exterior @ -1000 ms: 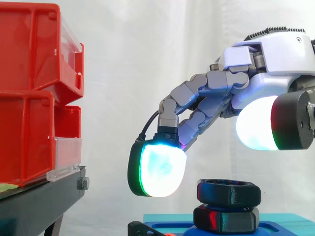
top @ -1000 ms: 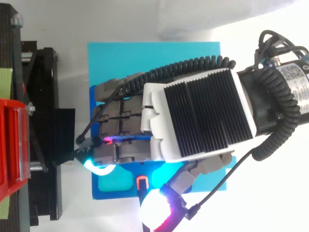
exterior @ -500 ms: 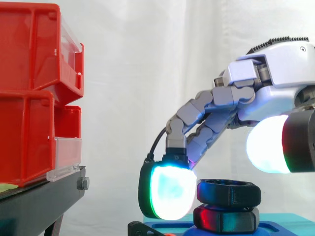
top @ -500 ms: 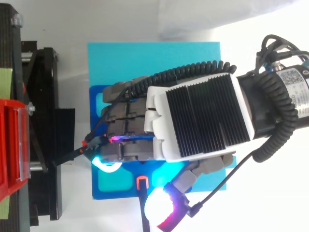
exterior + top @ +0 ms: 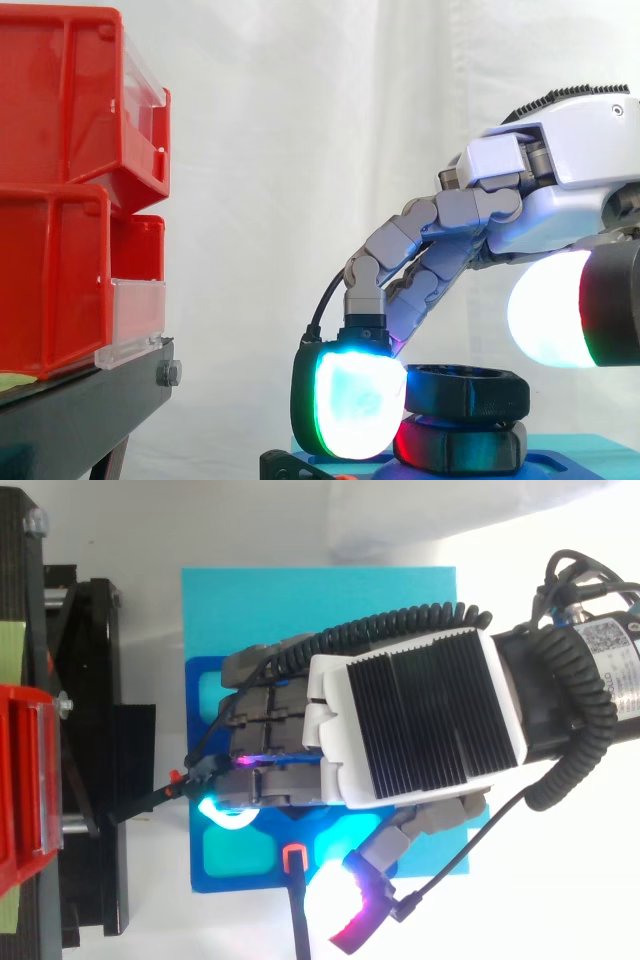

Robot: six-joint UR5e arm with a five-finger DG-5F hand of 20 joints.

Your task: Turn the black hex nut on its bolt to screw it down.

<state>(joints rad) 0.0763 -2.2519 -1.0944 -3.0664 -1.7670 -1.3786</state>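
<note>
The hand [image 5: 575, 195] comes in from the right edge of the side view, palm facing down. Its fingers reach down and to the left in a loose bend, not closed around anything. The foremost fingertip pad [image 5: 350, 405] glows white with a green rim low in the middle of the frame, pointing straight down. Its right edge meets the left side of the black hex nut [image 5: 470, 392], though whether it presses the nut or only stands in front of it cannot be told. The thumb [image 5: 555, 310] glows white at the right of the frame, above the nut and apart from it.

In the top view the hand [image 5: 410, 720] lies across the middle of the frame with its ribbed back uppermost and its fingers pointing left, covering the nut.

The nut sits low and right of centre in the side view, lying flat directly on a second black hex piece [image 5: 465, 448]. That piece rests on a blue base [image 5: 320, 595]. Red bins [image 5: 60, 190] are stacked on a black stand [image 5: 80, 420] at the left edge, well apart from the hand.
</note>
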